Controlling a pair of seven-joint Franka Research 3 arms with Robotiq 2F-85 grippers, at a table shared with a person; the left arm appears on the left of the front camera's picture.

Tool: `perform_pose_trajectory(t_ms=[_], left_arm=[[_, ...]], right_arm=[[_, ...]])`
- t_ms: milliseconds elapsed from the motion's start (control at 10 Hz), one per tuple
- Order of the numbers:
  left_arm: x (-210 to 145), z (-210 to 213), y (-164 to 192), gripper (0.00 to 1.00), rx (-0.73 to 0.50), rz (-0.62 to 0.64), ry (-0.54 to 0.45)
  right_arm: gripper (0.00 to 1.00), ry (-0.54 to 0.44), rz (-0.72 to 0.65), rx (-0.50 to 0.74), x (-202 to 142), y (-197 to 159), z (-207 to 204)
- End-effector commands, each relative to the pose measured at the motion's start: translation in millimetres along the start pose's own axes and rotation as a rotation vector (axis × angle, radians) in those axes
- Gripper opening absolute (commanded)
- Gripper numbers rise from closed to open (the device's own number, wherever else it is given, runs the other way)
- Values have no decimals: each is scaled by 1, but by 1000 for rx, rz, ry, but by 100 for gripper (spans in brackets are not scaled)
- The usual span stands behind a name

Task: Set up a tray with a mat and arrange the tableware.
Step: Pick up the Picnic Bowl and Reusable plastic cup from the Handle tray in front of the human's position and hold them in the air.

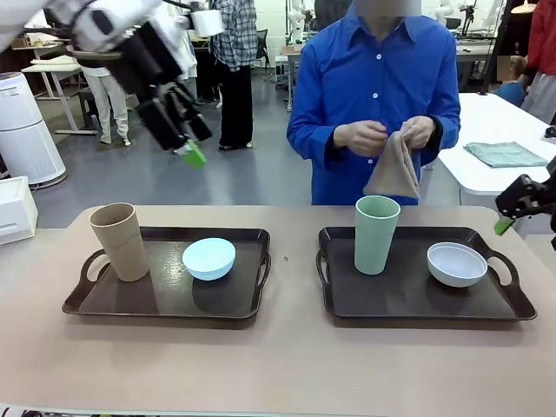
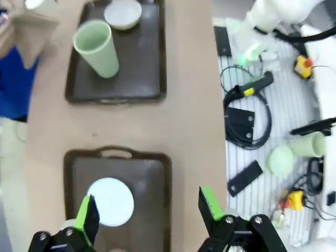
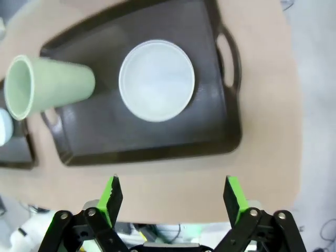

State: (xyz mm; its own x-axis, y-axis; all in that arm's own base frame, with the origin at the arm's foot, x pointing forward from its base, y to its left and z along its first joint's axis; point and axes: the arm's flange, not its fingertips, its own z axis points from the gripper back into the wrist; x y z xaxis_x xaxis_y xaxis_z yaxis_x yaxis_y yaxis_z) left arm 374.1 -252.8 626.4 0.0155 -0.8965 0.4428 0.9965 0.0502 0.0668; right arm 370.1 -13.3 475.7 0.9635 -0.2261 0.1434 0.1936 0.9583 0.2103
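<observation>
Two dark trays lie on the table. The left tray [image 1: 165, 300] carries a tan-brown tumbler [image 1: 120, 241] and a light blue bowl [image 1: 208, 258]. On the right tray [image 1: 417, 300] stand a sage green tumbler [image 1: 376, 233] and a pale grey-white bowl [image 1: 456, 263]. Behind it a person holds a folded tan mat [image 1: 395, 169] in both hands. My left gripper [image 1: 187, 146] hangs open high above the left tray, over the blue bowl [image 2: 110, 202]. My right gripper [image 1: 510, 219] is open at the right edge, to the right of the white bowl [image 3: 156, 80] and green tumbler [image 3: 47, 86].
A white side table at the back right holds a green cloth [image 1: 504, 154]. A white cylinder appliance [image 1: 22, 130] stands at far left. Beside the table, the floor holds cables [image 2: 247, 121], a spare green cup [image 2: 310, 144] and a bowl [image 2: 281, 160].
</observation>
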Motion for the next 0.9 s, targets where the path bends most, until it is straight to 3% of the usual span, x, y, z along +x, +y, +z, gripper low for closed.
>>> perform_pose_trajectory(t_ms=[0,100,600,800], left_arm=[[-2,-3,20,100,13,173,-58],[0,0,0,100,0,0,0],[7,-1,3,100,-2,22,-8],[25,-35,43,100,54,-155,-53]], right_arm=[[100,2,-39,41,21,-14,2],[100,0,0,0,0,0,0],[100,0,0,0,0,0,0],[100,3,14,35,20,9,-7]])
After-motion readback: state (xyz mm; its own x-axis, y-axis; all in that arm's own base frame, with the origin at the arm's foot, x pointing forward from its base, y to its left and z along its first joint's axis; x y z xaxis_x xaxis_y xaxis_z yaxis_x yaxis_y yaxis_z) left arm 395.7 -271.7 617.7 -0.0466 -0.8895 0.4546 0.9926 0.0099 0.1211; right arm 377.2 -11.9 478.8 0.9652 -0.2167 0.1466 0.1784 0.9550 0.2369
